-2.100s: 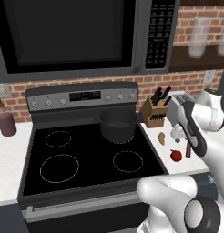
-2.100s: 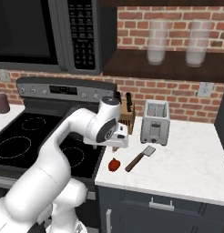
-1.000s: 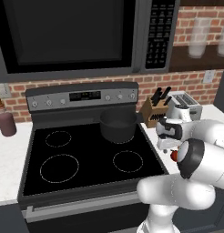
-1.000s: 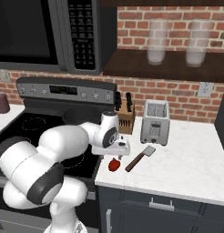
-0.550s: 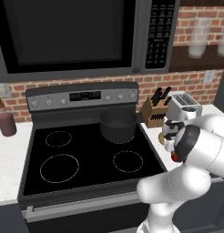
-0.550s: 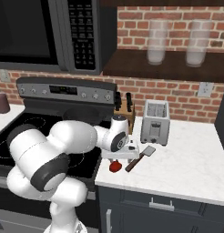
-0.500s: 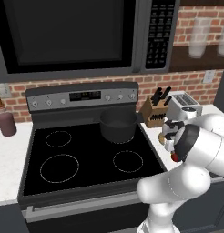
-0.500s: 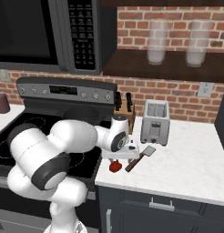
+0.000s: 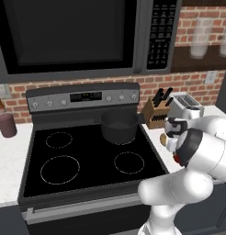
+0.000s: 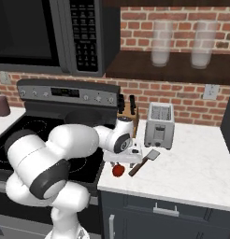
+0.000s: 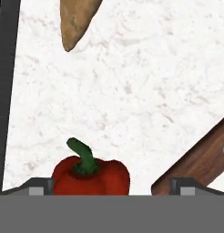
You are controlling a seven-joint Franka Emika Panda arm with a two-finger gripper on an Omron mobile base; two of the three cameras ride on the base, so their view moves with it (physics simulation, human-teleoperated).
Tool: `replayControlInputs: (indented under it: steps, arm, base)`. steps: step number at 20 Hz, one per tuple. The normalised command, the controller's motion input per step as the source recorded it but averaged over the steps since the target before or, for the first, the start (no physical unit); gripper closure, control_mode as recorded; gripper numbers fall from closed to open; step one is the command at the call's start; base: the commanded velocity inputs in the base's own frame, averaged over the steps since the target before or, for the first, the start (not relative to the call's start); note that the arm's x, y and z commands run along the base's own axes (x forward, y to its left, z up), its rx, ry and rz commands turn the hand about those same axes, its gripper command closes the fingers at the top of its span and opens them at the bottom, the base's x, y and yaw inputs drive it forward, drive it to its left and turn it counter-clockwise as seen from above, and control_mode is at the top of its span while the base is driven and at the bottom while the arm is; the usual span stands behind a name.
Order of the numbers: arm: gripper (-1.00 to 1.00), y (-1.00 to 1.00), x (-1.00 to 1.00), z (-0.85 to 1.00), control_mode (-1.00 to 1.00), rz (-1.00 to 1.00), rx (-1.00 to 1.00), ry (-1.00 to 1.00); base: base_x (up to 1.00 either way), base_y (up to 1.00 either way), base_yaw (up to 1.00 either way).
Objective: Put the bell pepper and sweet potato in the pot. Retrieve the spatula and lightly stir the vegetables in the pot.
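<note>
The jaws (image 11: 109, 185) stand wide apart low over the white bench (image 11: 132, 91), holding nothing. The bell pepper (image 11: 91, 175) sits upright between them, with the spatula (image 10: 143, 162) handle beside it. The pot (image 9: 119, 126) stands on the stove's back burner.

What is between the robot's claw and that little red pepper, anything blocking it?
Nothing visible. In the hand view the bell pepper lies on bare white counter, just ahead of the gripper. The spatula lies off to one side and the sweet potato lies beyond.
</note>
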Motion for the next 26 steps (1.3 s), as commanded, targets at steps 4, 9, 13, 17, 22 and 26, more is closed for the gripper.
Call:
replayControlInputs:
  steps: [4,9,13,17,22,26]
  arm:
    - [-1.00,0.24,-0.63,0.00,-1.00,0.00,0.02,0.00]
    - [-1.00,0.25,-0.28,0.00,-1.00,0.00,0.00,0.00]
    - [-1.00,0.11,0.11,-0.08,-1.00,0.00,0.00,0.01]
    - [-1.00,0.00,0.32,-0.22,-1.00,0.00,0.00,0.00]
    - [-1.00,-0.14,0.19,-0.21,-1.00,0.00,0.00,0.00]
    - [-1.00,-0.20,0.16,-0.15,-1.00,0.00,0.00,0.00]
  base:
    - [0.00,0.00,0.00]
    - [0.00,0.00,0.00]
    - [0.00,0.00,0.00]
    - [0.00,0.00,0.00]
    - [0.00,0.00,0.00]
    - [0.00,0.00,0.00]
